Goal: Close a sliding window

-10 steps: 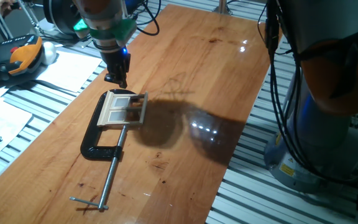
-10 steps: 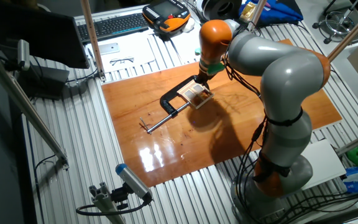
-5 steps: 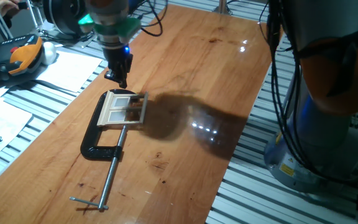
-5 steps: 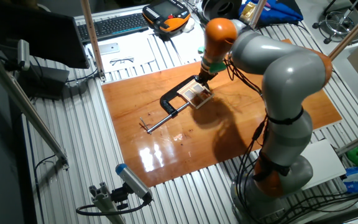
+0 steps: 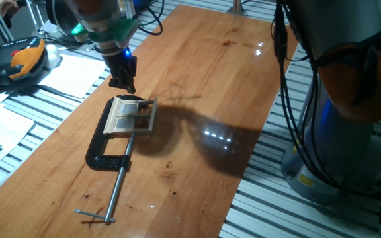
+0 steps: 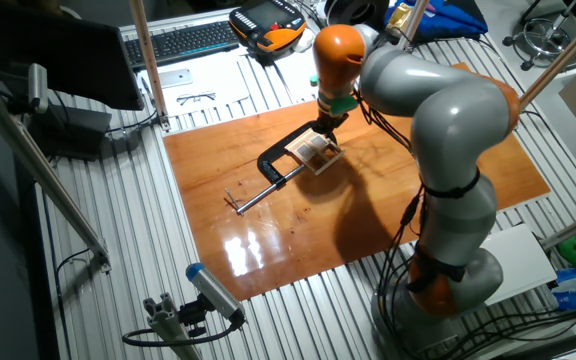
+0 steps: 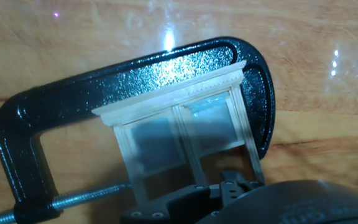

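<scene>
The sliding window [image 5: 132, 116] is lying flat on top of a black C-clamp [image 5: 104, 149] on the worktop. The end effector [image 5: 126, 84] is hovering just beside its far edge; its fingers are closed.

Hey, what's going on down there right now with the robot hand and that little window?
Gripper hovers at the sliding window's far edge, jaws closed. Window lies flat, resting on the black C-clamp. Nothing else near it on the table.
</scene>
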`<state>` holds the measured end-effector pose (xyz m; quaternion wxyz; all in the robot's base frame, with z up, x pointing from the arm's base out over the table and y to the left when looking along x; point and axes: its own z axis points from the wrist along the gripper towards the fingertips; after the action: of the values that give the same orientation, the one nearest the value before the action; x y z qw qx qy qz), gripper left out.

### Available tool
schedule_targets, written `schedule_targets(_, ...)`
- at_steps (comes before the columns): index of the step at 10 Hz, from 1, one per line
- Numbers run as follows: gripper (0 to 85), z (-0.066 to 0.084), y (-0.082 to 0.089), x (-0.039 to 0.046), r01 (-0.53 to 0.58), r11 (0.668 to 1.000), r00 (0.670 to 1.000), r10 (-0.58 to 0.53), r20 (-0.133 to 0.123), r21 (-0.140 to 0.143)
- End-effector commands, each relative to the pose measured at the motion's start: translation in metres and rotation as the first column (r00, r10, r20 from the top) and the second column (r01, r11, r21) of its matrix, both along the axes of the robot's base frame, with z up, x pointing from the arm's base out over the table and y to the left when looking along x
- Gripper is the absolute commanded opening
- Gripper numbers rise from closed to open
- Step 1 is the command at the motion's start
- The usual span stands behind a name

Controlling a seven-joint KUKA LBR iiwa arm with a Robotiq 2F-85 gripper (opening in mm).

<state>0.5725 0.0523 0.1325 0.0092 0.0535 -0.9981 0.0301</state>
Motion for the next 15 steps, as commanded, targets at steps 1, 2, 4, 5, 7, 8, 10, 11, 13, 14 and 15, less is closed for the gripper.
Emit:
schedule_targets(1, 0.0, -0.001, 0.0, 0.0004, 0.002, 1.0, 1.0, -0.003, 0.007, 0.007)
schedule_targets(2, 0.0, -0.004, 0.0, 0.0038, -0.001, 1.0, 1.0, 0.001, 0.013, 0.011)
schedule_targets(4, 0.0, -0.013, 0.0, 0.0138, -0.004, 1.0, 1.0, 0.004, 0.009, 0.027)
schedule_targets(5, 0.0, -0.017, 0.0, 0.0132, -0.007, 1.0, 1.0, 0.007, 0.009, 0.029)
schedule_targets(7, 0.0, -0.022, -0.001, 0.0137, -0.008, 1.0, 1.0, 0.008, -0.001, 0.024)
schedule_targets(8, 0.0, -0.027, -0.001, 0.0162, -0.008, 1.0, 1.0, 0.008, -0.001, 0.026)
schedule_targets(10, 0.0, -0.039, -0.002, 0.0211, -0.005, 0.999, 1.0, 0.005, 0.005, 0.035)
schedule_targets(11, 0.0, -0.045, -0.003, 0.0224, -0.005, 0.999, 1.0, 0.005, 0.008, 0.041)
schedule_targets(13, 0.0, -0.049, -0.003, 0.0235, 0.0, 0.998, 1.0, 0.0, 0.003, 0.055)
schedule_targets(14, 0.0, -0.049, -0.003, 0.0238, -0.005, 0.998, 1.0, 0.005, -0.003, 0.055)
schedule_targets(15, 0.0, -0.051, -0.002, 0.0243, -0.017, 0.998, 1.0, 0.017, -0.006, 0.054)
